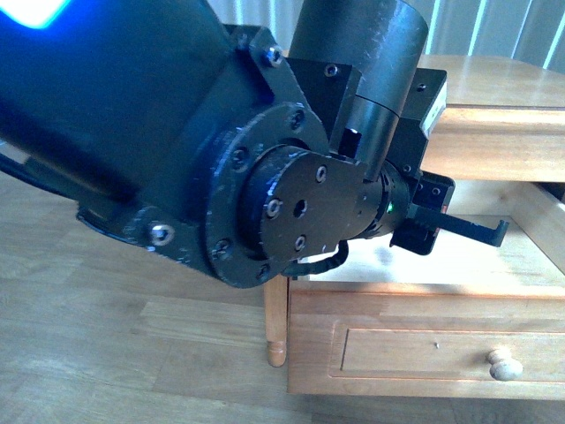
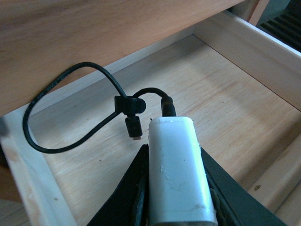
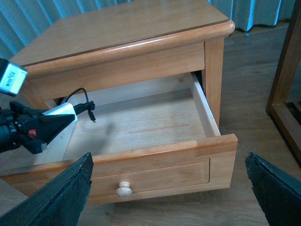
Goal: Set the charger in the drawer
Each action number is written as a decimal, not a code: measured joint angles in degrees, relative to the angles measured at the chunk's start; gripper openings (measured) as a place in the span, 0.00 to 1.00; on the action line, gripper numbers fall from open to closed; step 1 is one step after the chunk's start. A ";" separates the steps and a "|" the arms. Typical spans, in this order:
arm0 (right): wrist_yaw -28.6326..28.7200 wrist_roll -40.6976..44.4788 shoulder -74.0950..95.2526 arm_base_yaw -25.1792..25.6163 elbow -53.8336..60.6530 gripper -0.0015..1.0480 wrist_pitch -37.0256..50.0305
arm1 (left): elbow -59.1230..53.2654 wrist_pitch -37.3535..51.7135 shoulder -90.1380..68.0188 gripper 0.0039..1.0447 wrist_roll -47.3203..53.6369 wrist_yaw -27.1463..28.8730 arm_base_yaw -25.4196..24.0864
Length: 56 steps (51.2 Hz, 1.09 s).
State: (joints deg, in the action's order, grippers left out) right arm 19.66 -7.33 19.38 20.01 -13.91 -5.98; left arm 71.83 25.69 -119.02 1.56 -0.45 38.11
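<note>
You have the charger point(image 2: 175, 174) in the left end effector point(image 3: 59, 120), over the pulled-out drawer point(image 3: 203, 112) near a back corner. Its cable point(image 2: 56, 94) loops beyond it, toward the back wall under the cabinet top point(image 3: 127, 23).

Nothing legible from my end. I see faint print on the charger cable point(image 2: 84, 64), too blurred.
</note>
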 joint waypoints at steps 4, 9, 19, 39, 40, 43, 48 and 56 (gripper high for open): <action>0.00 -0.02 0.00 0.00 0.00 0.92 0.00 | 2.86 -0.57 -2.75 0.22 -0.07 0.26 0.28; 0.00 0.00 0.00 0.00 0.00 0.92 0.00 | 5.07 -0.76 -4.96 0.22 -0.13 0.74 0.50; 0.00 -0.02 0.00 0.00 0.00 0.92 0.00 | 7.10 -0.35 -7.28 0.40 -0.59 1.79 0.79; 0.00 -0.02 0.00 0.00 0.00 0.92 0.00 | -2.40 5.51 4.15 0.94 -0.20 9.44 -1.97; 0.00 0.00 0.00 0.00 0.00 0.92 0.00 | -2.80 5.60 4.74 0.94 -0.20 9.53 -2.19; 0.00 0.00 0.00 0.00 0.00 0.92 0.00 | -4.72 5.95 7.82 0.95 -0.22 9.88 -3.37; 0.00 0.00 0.00 0.00 0.00 0.92 0.00 | -8.09 6.80 12.90 0.95 -0.17 10.78 -5.35; 0.00 -0.02 0.00 0.00 0.00 0.92 0.00 | -15.02 7.52 22.12 0.95 1.01 12.22 -8.76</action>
State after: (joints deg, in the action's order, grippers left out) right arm 19.66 -7.35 19.38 20.01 -13.91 -5.98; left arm 56.82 33.21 -96.90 2.57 11.77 29.34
